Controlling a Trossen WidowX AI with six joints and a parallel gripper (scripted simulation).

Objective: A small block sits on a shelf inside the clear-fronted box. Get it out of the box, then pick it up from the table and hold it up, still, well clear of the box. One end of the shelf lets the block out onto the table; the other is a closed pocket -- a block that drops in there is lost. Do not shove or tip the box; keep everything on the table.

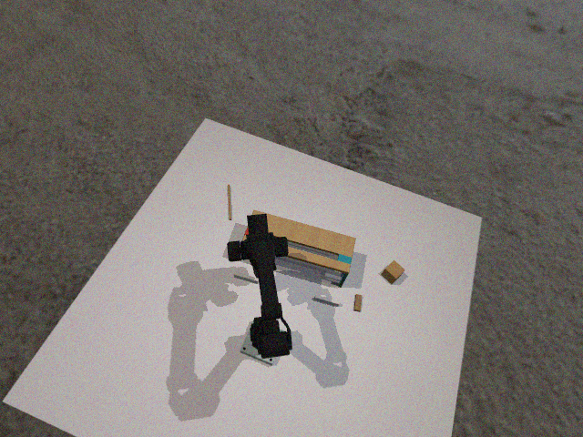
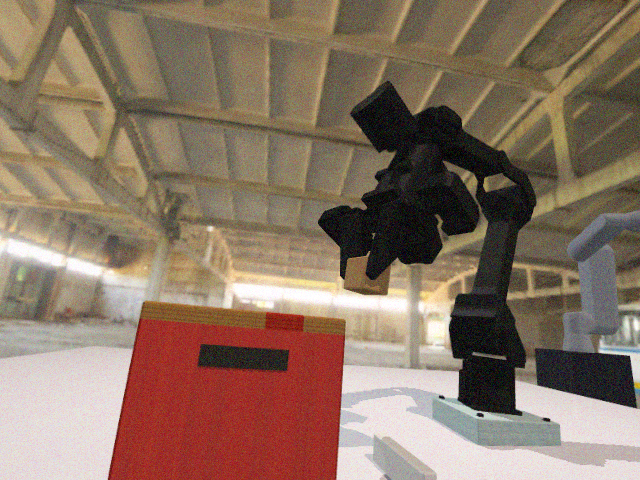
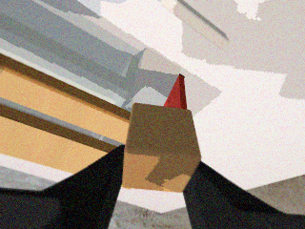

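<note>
My gripper (image 2: 357,273) (image 3: 153,155) is shut on a small tan wooden block (image 2: 355,283) (image 3: 159,134), with one finger on each side. In the exterior view the block is in the air, higher than the top of the box and just to the right of its red end. The box (image 1: 312,230) (image 2: 222,413) (image 3: 62,105) stands upright on the table (image 1: 400,339), with a red end and a teal end. In the top view the arm covers the red end's corner and hides the gripper and held block. The exact gap to the box is unclear.
A wooden cube (image 1: 392,272) and a small brown piece (image 1: 357,302) lie beyond the teal end. Two grey bars (image 1: 326,301) (image 1: 245,278) lie in front of the box. A thin wooden stick (image 1: 229,202) lies off the red end.
</note>
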